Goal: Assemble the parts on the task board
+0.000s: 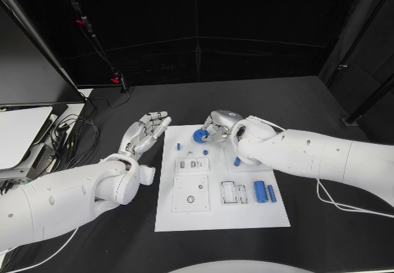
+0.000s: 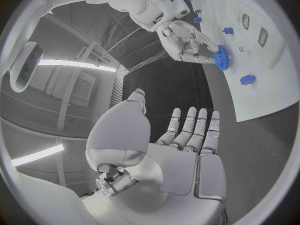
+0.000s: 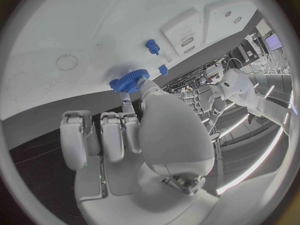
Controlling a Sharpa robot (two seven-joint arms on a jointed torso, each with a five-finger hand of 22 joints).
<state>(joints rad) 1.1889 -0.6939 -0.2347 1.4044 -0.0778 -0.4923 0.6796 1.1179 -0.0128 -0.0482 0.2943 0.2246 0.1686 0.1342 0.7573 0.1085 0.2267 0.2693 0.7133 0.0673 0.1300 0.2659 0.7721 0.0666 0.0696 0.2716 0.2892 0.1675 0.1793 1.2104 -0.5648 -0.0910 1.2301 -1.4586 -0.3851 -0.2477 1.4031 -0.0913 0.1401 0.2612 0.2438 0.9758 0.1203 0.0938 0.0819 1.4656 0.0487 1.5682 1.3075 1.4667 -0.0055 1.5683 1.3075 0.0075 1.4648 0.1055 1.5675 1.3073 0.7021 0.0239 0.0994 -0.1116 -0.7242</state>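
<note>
- Nearest me on the task board [image 1: 246,219] lie two blue cylinders [image 1: 264,191], side by side at its near right, long axes running near to far; just left of them sit two pale slotted holders [image 1: 233,192], and a square plate with a round hole [image 1: 191,193] lies further left.
- My right hand [image 1: 218,132] is over the board's far edge, pinching a blue gear [image 1: 200,135] between thumb and fingertips; the other fingers are curled in beside it.
- From my right wrist view the gear [image 3: 129,81] is held with its flat face toward the board, though I cannot tell whether it is touching the surface or just above it.
- Just on the near side of the gear stand a small blue peg [image 1: 204,152] and, left of it, a small blue stud [image 1: 179,147]; the peg is probably where the gear belongs, so the coming move runs toward me and downward.
- Another blue piece [image 1: 237,161] lies near my right forearm, at the board's right side.
- My left hand [image 1: 148,131] is open and holding nothing, fingers straight and slightly apart, off the board's far left corner over the black table [image 1: 328,114]; the right hand is plainly the nearer one to the peg.
</note>
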